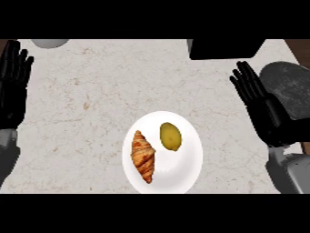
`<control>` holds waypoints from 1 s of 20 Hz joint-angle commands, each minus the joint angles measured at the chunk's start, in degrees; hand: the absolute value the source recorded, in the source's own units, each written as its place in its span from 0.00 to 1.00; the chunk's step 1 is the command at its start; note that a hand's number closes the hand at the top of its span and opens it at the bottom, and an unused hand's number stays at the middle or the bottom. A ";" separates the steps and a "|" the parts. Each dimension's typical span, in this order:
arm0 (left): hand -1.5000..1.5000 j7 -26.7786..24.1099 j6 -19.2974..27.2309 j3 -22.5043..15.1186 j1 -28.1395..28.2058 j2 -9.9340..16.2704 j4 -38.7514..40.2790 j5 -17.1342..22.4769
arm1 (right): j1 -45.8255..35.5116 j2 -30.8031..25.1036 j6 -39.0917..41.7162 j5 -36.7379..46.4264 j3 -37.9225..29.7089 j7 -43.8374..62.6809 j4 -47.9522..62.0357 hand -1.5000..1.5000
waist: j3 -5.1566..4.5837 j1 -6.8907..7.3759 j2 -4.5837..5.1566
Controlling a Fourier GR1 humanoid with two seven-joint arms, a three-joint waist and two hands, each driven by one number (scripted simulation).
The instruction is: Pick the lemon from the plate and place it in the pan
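Pale veined marble counter [90,91] — dark wood at both side edges.

No text, label, brand, number or sign can be read anywhere in the head view. The pale marbled stone worktop [83,91] carries only faint veining, the round white plate [184,177] is plain, and the dark round pan [295,86] and the black block [224,48] at the far edge bear no markings.
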 commanded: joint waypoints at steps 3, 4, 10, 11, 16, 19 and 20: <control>0.50 4.48 1.53 -2.29 7.57 -5.53 1.47 2.24 | 3.45 6.08 -8.64 5.79 2.34 -1.46 2.10 1.00 | -0.23 2.66 1.43; 0.50 5.04 2.19 -4.29 9.35 -8.90 3.81 2.91 | 4.28 7.64 -10.37 5.92 2.97 -1.12 1.57 1.00 | -0.29 2.11 1.57; 0.50 6.56 2.15 -6.86 17.78 -13.33 6.83 5.41 | 12.03 7.30 -28.71 29.12 11.32 -5.96 0.40 0.00 | -0.74 0.07 0.45; 0.50 6.96 2.49 -7.36 18.10 -13.55 5.41 5.32 | 14.58 10.53 -32.53 31.87 14.03 -7.97 -0.06 0.00 | -0.53 0.37 0.24; 0.50 5.50 1.76 -7.51 19.54 -13.93 4.79 5.09 | 21.65 18.63 -50.18 50.03 23.52 -5.37 4.47 0.00 | -0.44 1.69 0.91; 0.50 3.76 0.72 -7.07 21.94 -13.58 5.13 5.04 | 24.85 18.82 -55.38 60.56 25.89 4.33 4.22 0.00 | -0.50 1.90 0.98; 0.50 6.09 1.91 -6.48 17.71 -13.60 5.88 4.93 | 23.12 18.86 -56.38 63.82 26.58 8.59 6.55 0.00 | -0.49 1.68 1.24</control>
